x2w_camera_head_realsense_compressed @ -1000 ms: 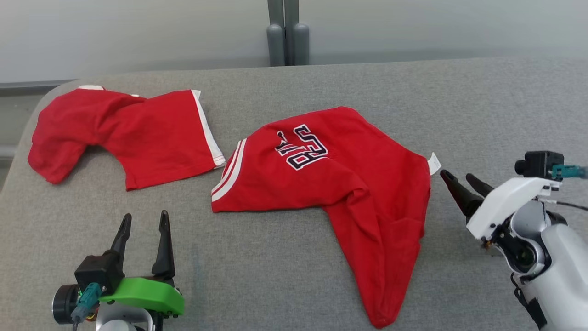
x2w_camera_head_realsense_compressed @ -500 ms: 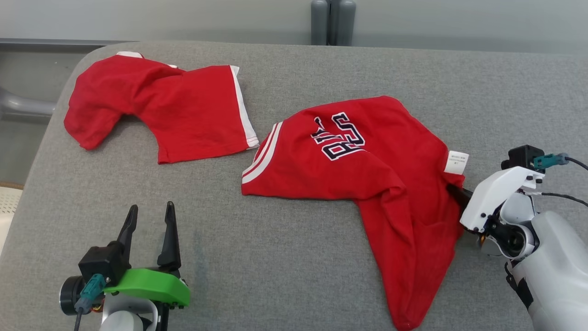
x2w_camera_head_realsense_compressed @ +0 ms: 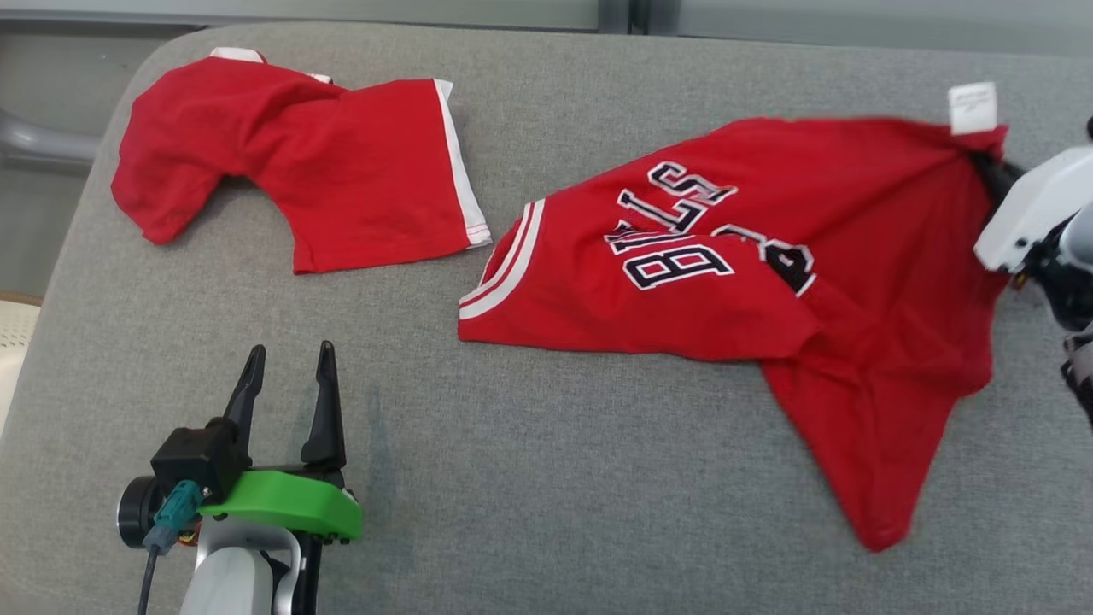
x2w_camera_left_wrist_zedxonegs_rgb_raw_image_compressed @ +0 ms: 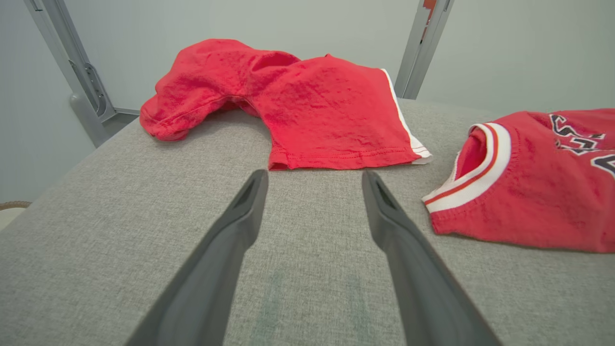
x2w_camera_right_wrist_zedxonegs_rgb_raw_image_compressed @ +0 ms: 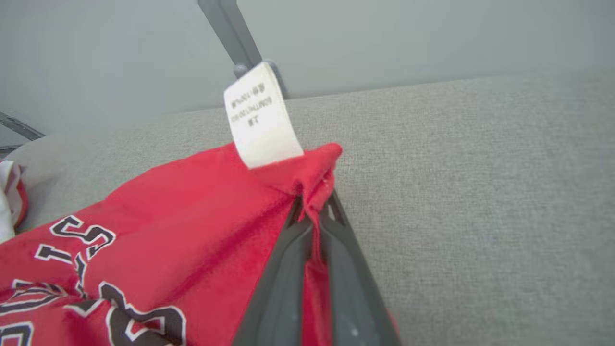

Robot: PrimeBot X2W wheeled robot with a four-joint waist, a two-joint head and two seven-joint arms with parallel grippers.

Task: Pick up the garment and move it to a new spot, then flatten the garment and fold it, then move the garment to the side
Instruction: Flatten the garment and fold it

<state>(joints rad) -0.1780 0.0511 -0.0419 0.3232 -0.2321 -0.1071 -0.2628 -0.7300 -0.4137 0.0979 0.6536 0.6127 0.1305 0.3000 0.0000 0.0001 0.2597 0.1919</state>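
Head view, two red garments, right hand pinching jersey, left hand spread.

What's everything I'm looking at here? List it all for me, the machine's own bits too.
jersey: one, red with black-and-white lettering and white-striped trim, right half of the table, one corner lifted.
care label: one, white, at the lifted corner.
shorts: one pair, red with a white side stripe, crumpled at the far left.
table: one, grey fabric top, under both garments.
metal post: one, grey, behind the table.
left gripper: one, dark fingers open, over bare table at front left.
right gripper: one, dark fingers shut on the jersey's corner, just below the label.
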